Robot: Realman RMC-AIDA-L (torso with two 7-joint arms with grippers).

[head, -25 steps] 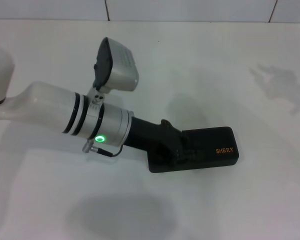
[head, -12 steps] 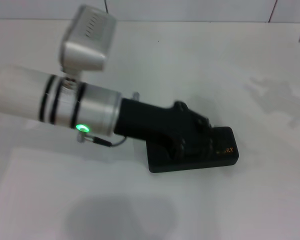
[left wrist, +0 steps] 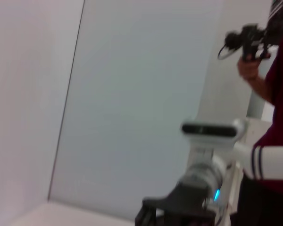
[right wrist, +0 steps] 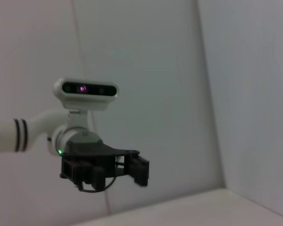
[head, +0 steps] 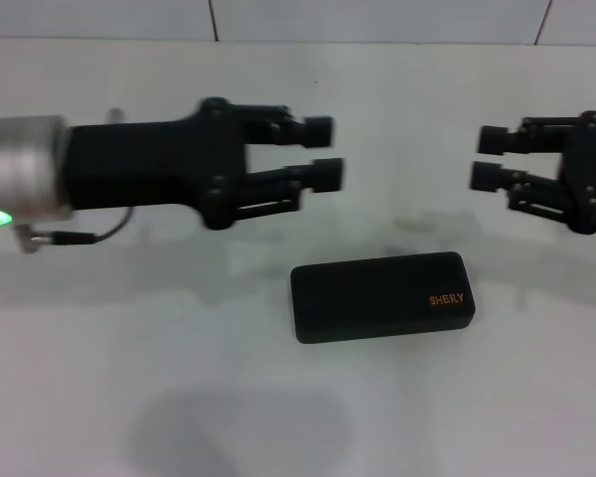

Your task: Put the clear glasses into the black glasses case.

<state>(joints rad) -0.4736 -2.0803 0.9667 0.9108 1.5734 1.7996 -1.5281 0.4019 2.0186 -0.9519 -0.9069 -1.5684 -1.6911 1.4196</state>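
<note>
The black glasses case (head: 382, 296) is lying flat and closed on the white tabletop (head: 179, 397), its orange "SHERY" lettering (head: 446, 299) facing up near its right end. The clear glasses are not showing in any view. Both arms are hanging raised above the tabletop, well clear of the case. The left tool (head: 323, 151) is reaching in from the left side, its fingers (head: 327, 175) parted and grasping nothing. The right tool (head: 491, 158) is facing it from the right edge, fingers likewise spread and empty. The two tools are pointing toward each other with a wide gap between them, the case sitting below that gap. In the left wrist view, a person in a dark red top (left wrist: 273, 117) is standing behind the right arm
</note>
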